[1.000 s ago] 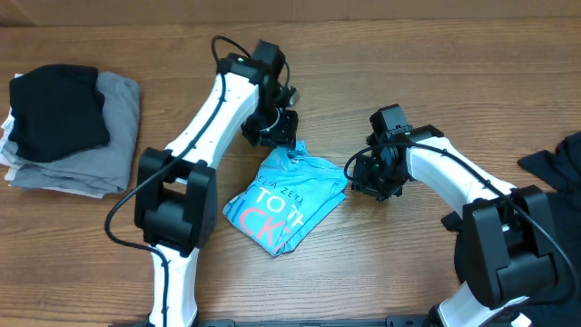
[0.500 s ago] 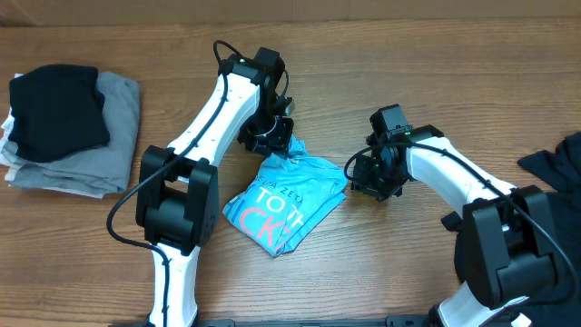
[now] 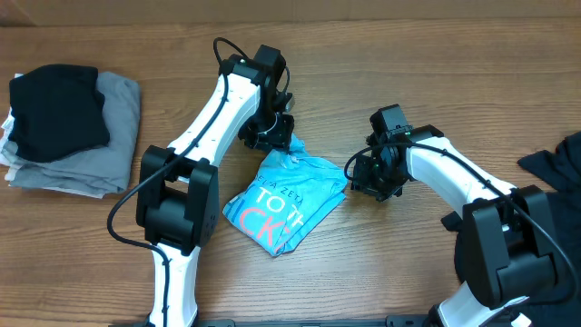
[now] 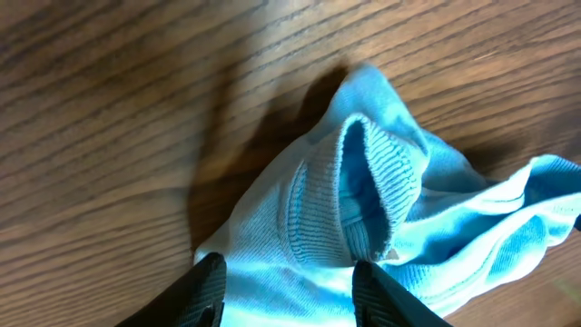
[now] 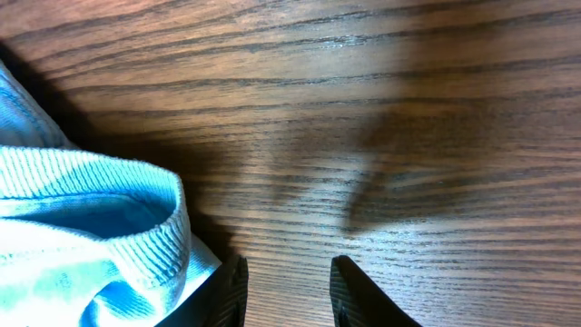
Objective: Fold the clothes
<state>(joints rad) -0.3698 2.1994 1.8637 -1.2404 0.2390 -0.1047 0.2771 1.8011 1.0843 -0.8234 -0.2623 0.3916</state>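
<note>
The wooden bench (image 3: 381, 272) is taking up the whole view. The two white arms are reaching in from the near edge, the left arm (image 3: 204, 118) stretching far up and the right arm (image 3: 454, 173) bending in from the side.

At the far left a folded pile is sitting: a black garment (image 3: 54, 109) lying on a grey garment (image 3: 123, 118). Another black garment (image 3: 558, 159) is poking in at the right edge.

The sky-blue T-shirt (image 3: 286, 200) is lying mid-bench between the arms, bunched into a rough folded packet, with white and pink-red lettering facing up.

The left end effector (image 4: 290, 286) is hanging over the shirt's upper corner. Its fingers are standing spread, with blue cloth showing in the gap, and the cloth is not looking squeezed.

The right end effector (image 5: 286, 291) is hovering just beside the shirt's right edge. Its fingers are parted over bare wood and gripping nothing.

The ribbed collar (image 4: 381, 182) is puckering up in a loop at the shirt's upper corner.
</note>
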